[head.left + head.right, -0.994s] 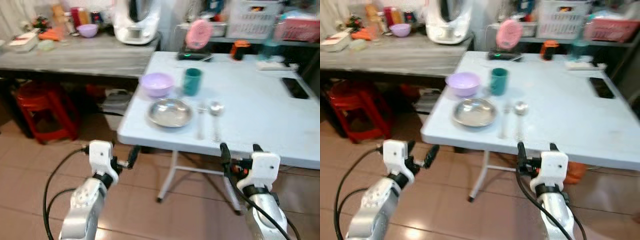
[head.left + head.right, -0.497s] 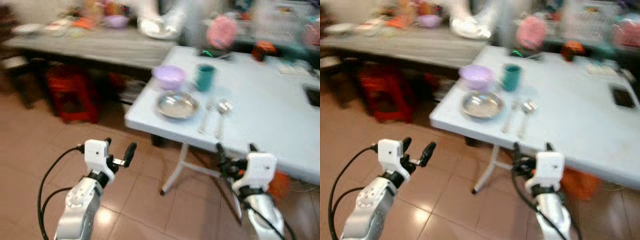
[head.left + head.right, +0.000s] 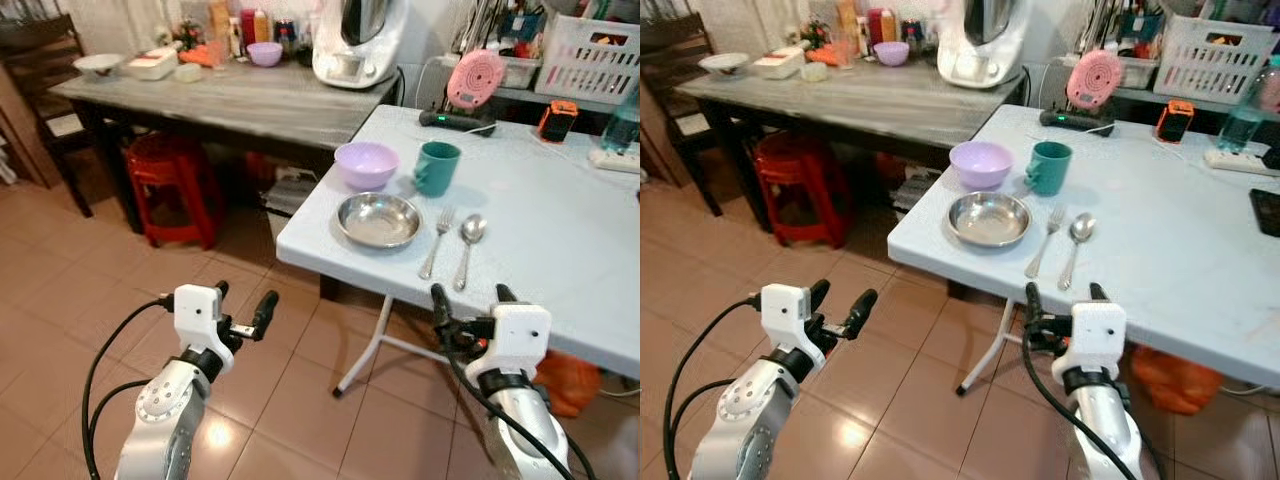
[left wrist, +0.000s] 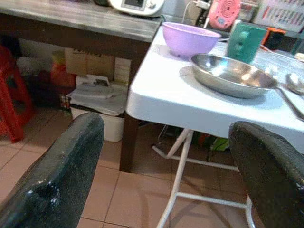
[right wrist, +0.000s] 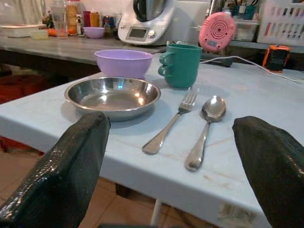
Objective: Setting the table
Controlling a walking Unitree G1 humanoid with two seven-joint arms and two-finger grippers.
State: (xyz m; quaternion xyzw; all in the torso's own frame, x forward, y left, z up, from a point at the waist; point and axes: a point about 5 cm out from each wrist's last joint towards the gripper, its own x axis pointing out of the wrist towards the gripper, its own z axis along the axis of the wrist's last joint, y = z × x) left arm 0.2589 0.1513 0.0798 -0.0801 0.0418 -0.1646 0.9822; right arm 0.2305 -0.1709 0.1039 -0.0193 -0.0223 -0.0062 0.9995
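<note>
Five pieces of tableware sit grouped at the near left corner of the pale blue folding desk [image 3: 560, 230]. A lilac bowl [image 3: 366, 164] stands farthest left, and just to its right is a teal mug [image 3: 437, 167]. Nearer than those two lies a shallow steel plate [image 3: 379, 220]. To the right of the plate a fork [image 3: 437, 241] and a spoon [image 3: 467, 246] lie side by side, apart from each other, their handles pointing toward the near edge.

Both arms are held out a little above table-top height, short of the desk. The left tool [image 3: 243, 303] hangs well to the left of the desk's corner with its two black fingers spread and nothing between them. The right tool [image 3: 469, 303] sits at the near edge of the desk, a little above the table top, just nearer than the fork and spoon, its fingers likewise spread and empty.

Farther off, on the blue desk, are a pink round gadget [image 3: 474, 80] and an orange-and-black object [image 3: 555, 120], with a white basket [image 3: 601, 55] on a shelf behind. To the left runs a grey wooden desk [image 3: 230, 98] carrying a white kitchen appliance [image 3: 358, 40], a second small purple bowl [image 3: 264, 53] and assorted jars. A red stool [image 3: 170, 185] stands beneath it.
</note>
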